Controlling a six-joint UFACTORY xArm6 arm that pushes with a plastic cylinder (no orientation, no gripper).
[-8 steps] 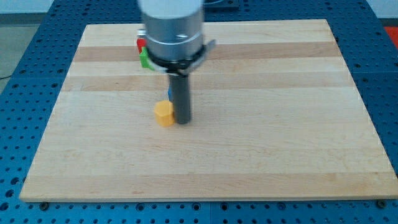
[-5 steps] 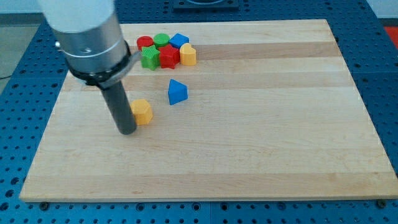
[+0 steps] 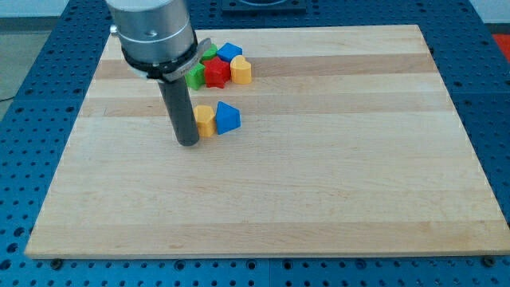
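My tip (image 3: 189, 143) touching left side of yellow block (image 3: 205, 120); blue triangle block (image 3: 227, 118) against its right. No gripper, only rod. Blocks probably light, rigid, easily slid on bench (image 3: 319, 183).

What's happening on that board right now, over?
My tip against the yellow block's left side. Yellow block touching blue triangular block. Cluster of red, green, blue, yellow blocks at view's top.
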